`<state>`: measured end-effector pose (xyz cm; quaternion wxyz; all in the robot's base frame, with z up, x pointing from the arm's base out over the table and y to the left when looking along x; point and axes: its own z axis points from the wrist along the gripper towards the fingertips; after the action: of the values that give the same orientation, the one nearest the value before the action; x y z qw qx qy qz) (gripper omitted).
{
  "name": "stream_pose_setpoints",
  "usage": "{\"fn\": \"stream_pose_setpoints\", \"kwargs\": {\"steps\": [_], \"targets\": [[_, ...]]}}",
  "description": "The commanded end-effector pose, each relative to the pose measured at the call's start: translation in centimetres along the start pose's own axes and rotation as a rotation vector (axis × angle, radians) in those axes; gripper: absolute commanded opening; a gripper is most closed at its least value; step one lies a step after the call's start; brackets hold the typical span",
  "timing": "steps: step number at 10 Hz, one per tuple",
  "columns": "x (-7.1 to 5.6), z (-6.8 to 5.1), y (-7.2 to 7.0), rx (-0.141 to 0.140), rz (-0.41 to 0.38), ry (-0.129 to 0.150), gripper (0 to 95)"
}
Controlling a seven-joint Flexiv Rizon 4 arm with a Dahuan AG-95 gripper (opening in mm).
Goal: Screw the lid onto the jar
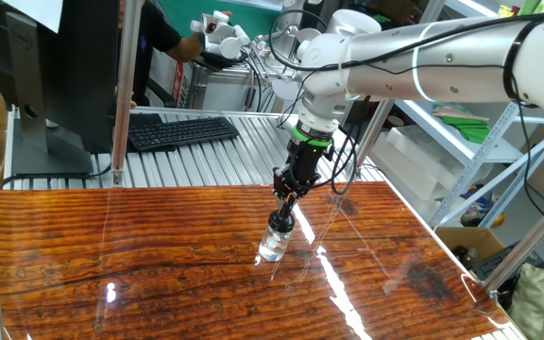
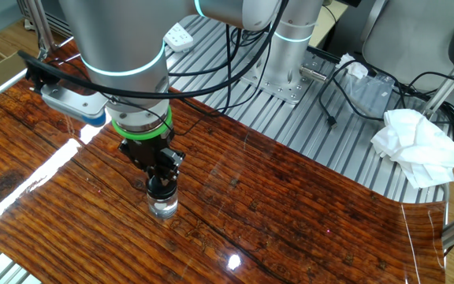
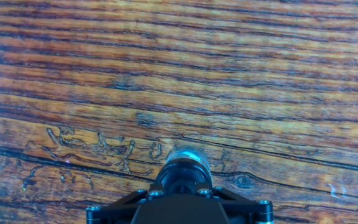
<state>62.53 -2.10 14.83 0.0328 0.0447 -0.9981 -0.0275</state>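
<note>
gripper [image 1: 284, 213] clamping lid [image 2: 162, 189], on jar [image 1: 274, 244]

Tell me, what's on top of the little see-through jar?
A dark lid sits on top of the jar, with the claw closed around it from above. The claw covers only part of the lid, so most of it can be seen.

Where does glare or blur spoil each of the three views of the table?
One fixed view: white glare streaks on the table beside the jar. The other fixed view: a bright band at the left edge. Hand view: the gripper and lid are blurred; the wood grain is sharp.
</note>
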Motion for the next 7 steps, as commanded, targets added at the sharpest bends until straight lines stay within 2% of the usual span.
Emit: {"fn": "stream_pose_setpoints", "kwargs": {"steps": [1,7], "targets": [[0.00,0.02,-0.01,0.000,0.001,-0.001,0.0],[0.10,0.31,0.02,-0.003,0.003,-0.005,0.0]]}}
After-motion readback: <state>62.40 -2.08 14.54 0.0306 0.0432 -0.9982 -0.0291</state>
